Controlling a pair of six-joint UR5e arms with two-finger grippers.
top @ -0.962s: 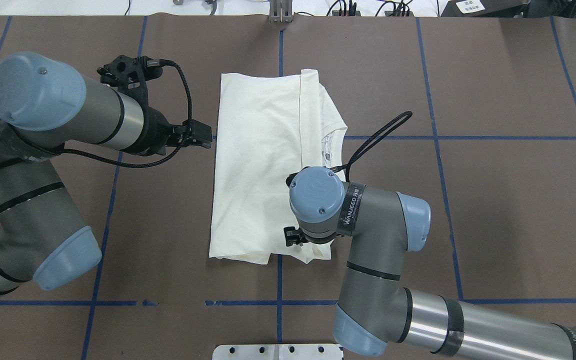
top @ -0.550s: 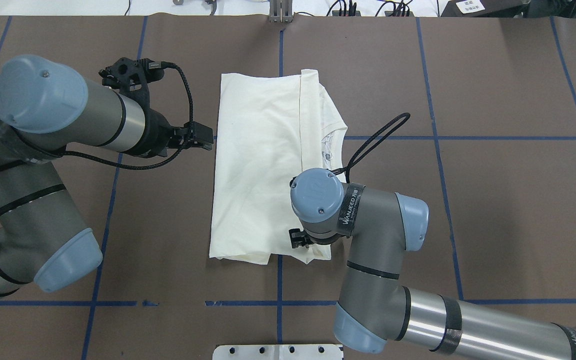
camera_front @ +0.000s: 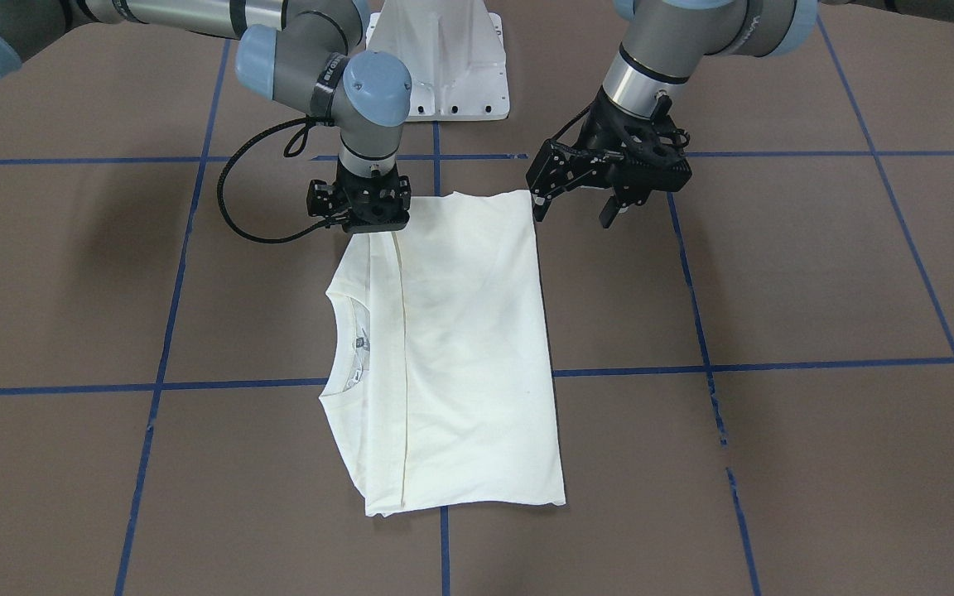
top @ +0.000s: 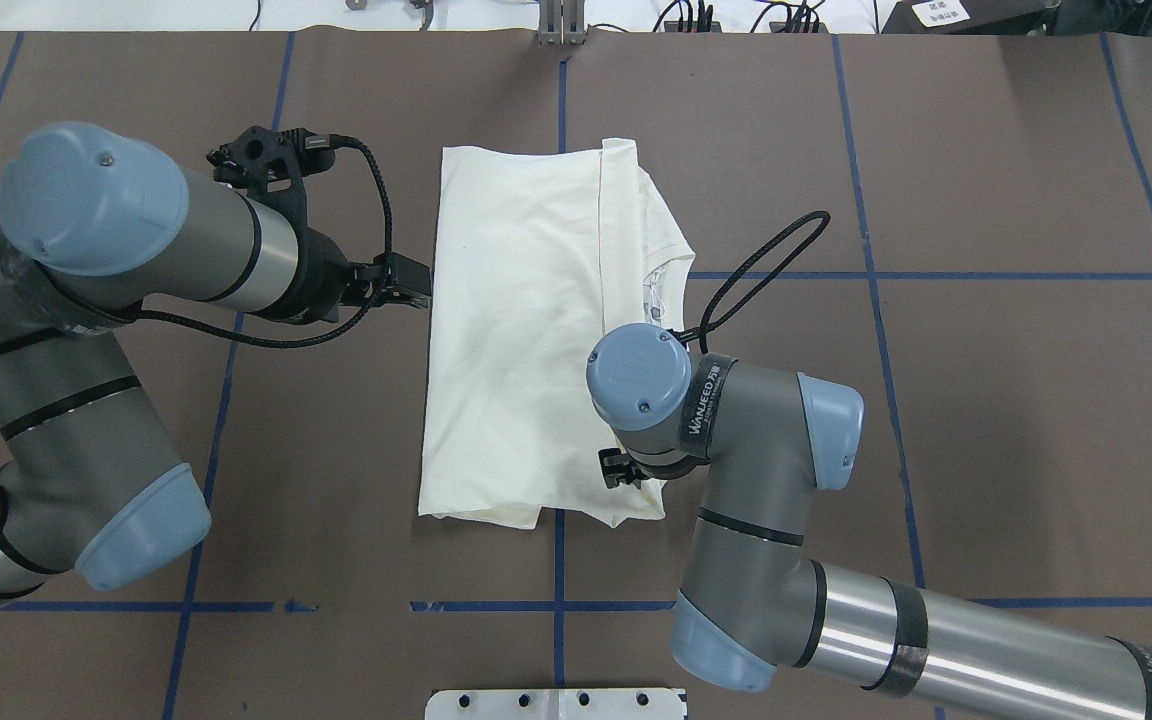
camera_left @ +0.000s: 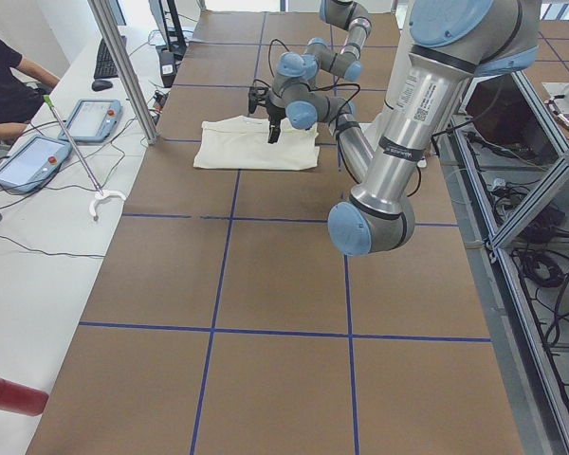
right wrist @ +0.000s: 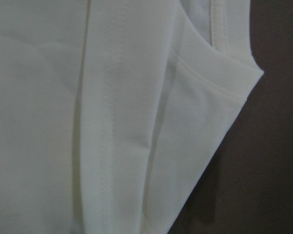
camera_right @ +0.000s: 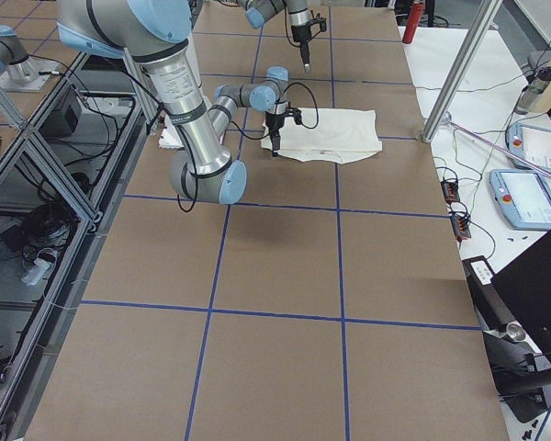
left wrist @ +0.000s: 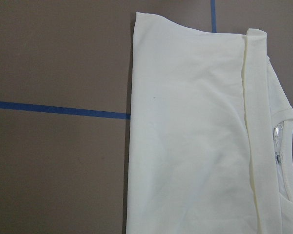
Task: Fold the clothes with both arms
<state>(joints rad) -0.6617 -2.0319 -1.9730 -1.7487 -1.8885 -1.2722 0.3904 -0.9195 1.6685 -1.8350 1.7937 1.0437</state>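
The cream-white shirt [top: 516, 340] lies flat on the brown table as a folded rectangle, plain back up. Its collar [camera_front: 344, 331] and a folded-over strip run along the side nearer my right arm. My left gripper [camera_front: 574, 211] hovers open just off the shirt's left edge [top: 421, 283], touching nothing. My right gripper [camera_front: 361, 228] points straight down over the shirt's near right corner, and its fingers look spread. In the overhead view its own wrist mostly hides it. The right wrist view shows only flat cloth [right wrist: 112, 122] from very close, and the left wrist view shows the shirt's [left wrist: 195, 146] far left corner.
The white pedestal [camera_front: 436, 58] stands at the near table edge between the arms. Blue tape lines cross the brown surface. Beyond the far edge are a metal post [camera_left: 123, 66], tablets [camera_left: 90, 118] and a seated person [camera_left: 5, 76].
My right wrist has shifted slightly to the right and farther along the shirt's near right corner. My left arm has edged nearer, with its gripper still beside the left edge. The shirt has not moved.
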